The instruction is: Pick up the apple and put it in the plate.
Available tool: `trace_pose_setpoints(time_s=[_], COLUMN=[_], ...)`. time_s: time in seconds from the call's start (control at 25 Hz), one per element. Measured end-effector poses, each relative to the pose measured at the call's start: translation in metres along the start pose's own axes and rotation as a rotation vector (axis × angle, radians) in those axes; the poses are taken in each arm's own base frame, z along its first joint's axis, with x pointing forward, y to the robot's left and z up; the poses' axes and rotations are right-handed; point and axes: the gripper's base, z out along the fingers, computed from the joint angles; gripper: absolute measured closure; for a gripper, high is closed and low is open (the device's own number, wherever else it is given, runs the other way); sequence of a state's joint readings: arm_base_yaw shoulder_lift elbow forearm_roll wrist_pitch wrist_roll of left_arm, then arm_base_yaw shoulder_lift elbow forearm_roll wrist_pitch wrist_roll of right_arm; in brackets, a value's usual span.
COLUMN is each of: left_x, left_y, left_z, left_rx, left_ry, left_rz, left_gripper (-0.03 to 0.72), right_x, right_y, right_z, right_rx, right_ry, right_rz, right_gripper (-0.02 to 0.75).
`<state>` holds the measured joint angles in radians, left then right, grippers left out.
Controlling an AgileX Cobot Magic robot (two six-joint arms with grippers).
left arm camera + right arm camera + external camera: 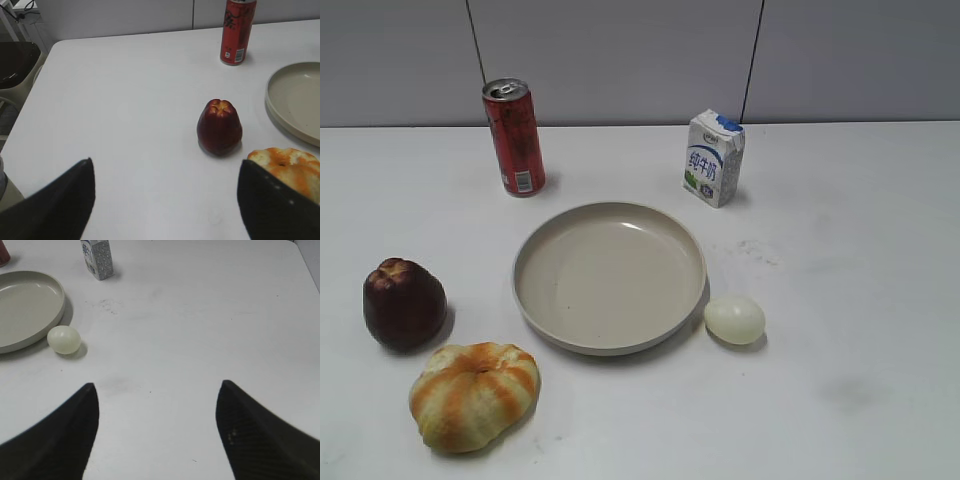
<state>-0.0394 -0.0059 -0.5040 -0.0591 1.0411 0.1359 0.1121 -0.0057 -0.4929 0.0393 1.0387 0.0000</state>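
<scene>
The dark maroon apple stands upright on the white table at the left, apart from the plate. It also shows in the left wrist view, ahead and right of my left gripper, which is open and empty. The beige plate lies empty in the middle; its edge shows in the left wrist view and the right wrist view. My right gripper is open and empty over bare table. Neither gripper shows in the exterior view.
An orange-and-yellow pumpkin-shaped bun lies just in front of the apple. A pale egg sits against the plate's right side. A red can and a small milk carton stand behind the plate.
</scene>
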Motion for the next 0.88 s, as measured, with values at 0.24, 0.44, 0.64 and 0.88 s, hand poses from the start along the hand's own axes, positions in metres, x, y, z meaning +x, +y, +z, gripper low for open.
trace_pose_setpoints(time_s=[0.24, 0.44, 0.64, 0.88], left_x=[0.0, 0.0, -0.014, -0.06], left_y=[0.0, 0.0, -0.002, 0.003], left_z=[0.0, 0.0, 0.007, 0.038], left_rx=[0.0, 0.0, 0.046, 0.054], left_ry=[0.0, 0.0, 0.016, -0.008], left_rz=[0.0, 0.0, -0.033, -0.067], left_gripper=[-0.004, 0.006, 0.024, 0.024], right_x=[0.0, 0.0, 0.0, 0.0], right_y=[0.0, 0.0, 0.0, 0.0], right_z=[0.0, 0.0, 0.0, 0.0], right_rx=[0.0, 0.0, 0.0, 0.0], right_ry=[0.0, 0.0, 0.0, 0.0], right_rz=[0.0, 0.0, 0.0, 0.0], right_gripper=[0.153, 0.153, 0.153, 0.153])
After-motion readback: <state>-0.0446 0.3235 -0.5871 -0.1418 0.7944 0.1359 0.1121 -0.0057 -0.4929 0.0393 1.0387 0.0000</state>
